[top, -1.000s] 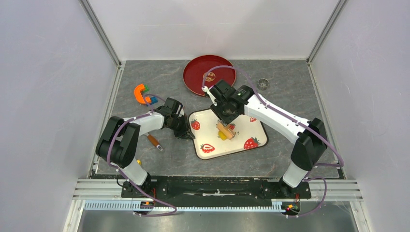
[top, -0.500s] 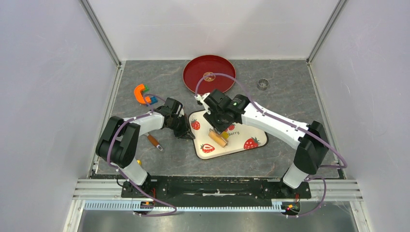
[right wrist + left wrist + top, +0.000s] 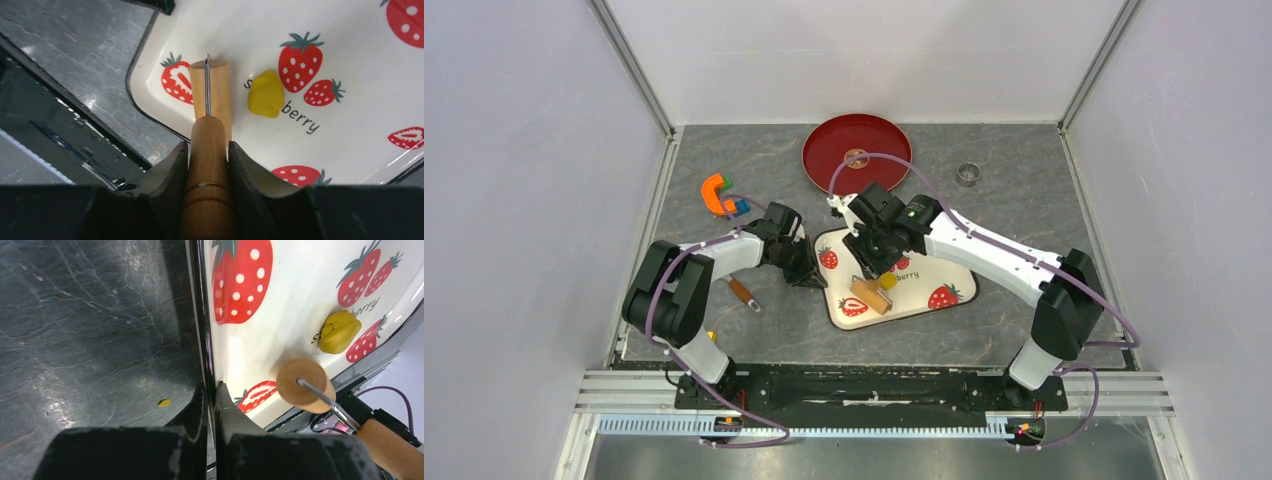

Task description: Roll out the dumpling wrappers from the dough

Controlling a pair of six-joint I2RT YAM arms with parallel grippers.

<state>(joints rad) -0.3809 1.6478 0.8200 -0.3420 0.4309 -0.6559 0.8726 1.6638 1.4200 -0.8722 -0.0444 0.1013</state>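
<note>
A yellow dough lump [image 3: 885, 281] [image 3: 340, 331] [image 3: 266, 94] lies on the white strawberry tray [image 3: 836, 285] [image 3: 280, 300] [image 3: 350, 55]. My right gripper [image 3: 876, 262] [image 3: 208, 145] is shut on the wooden handle of a small roller [image 3: 869, 296] [image 3: 210, 92] [image 3: 302, 385]. Its barrel rests on the tray just left of the dough, apart from it. My left gripper [image 3: 809, 278] [image 3: 210, 387] is shut on the tray's dark left rim. The red plate [image 3: 824, 160] is empty.
A metal ring cutter [image 3: 967, 174] stands at the back right. An orange and blue object [image 3: 719, 195] lies at the left. A wooden-handled tool [image 3: 742, 293] lies beside the left arm. A yellow crumb [image 3: 164, 402] sits on the grey mat.
My right gripper has drawn the roller toward the tray's near-left corner, off the dough, which now shows beside it. The left arm has not moved.
</note>
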